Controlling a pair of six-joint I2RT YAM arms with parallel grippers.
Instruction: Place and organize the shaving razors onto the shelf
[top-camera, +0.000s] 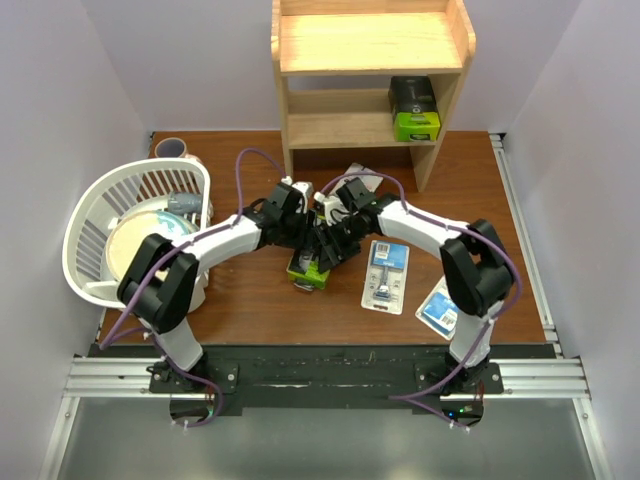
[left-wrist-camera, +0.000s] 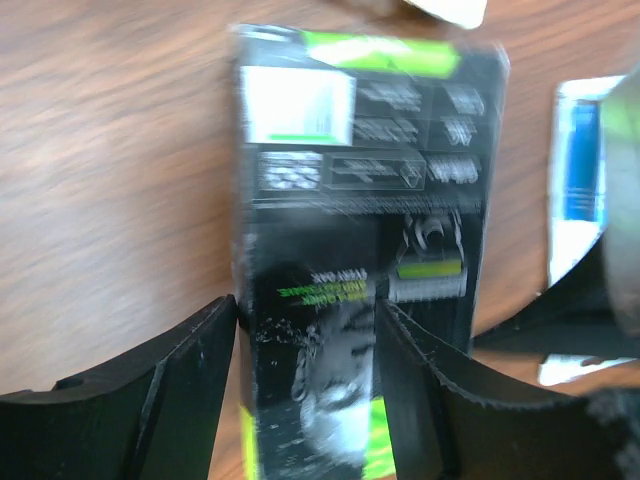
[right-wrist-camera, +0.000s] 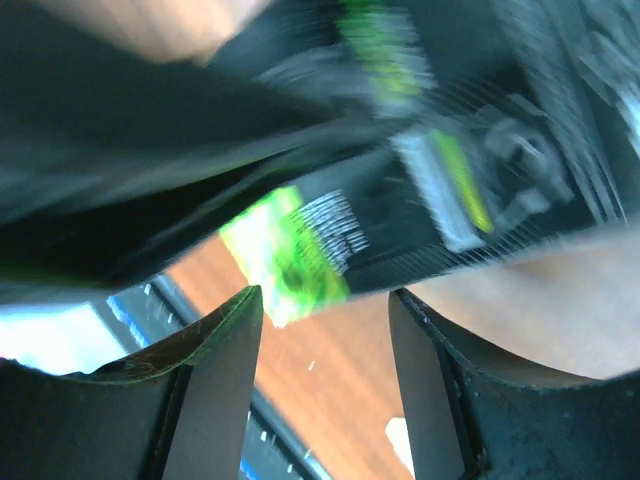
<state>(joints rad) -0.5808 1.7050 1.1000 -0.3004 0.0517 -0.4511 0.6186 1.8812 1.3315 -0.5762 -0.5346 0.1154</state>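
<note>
Our left pincer (left-wrist-camera: 305, 310) stands half open over the black box with lime-green ends (left-wrist-camera: 360, 180), not yet gripping it. Our right pincer (right-wrist-camera: 325, 300) is parted too, with its tips at the same box; we cannot tell whether it grips. Our left arm (top-camera: 215, 240) and right arm (top-camera: 430, 232) bow inward over the middle of the brown wooden table (top-camera: 250, 310). Their wrists meet on the near side of the light wooden shelf (top-camera: 370, 45). A second black-and-green box (top-camera: 414, 108) sits on its lower tier, at the right.

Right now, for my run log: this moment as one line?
left gripper: open at box, not gripping | right gripper: at box, grip unclear | shelf: second box on lower tier | cards: not shelved
</note>
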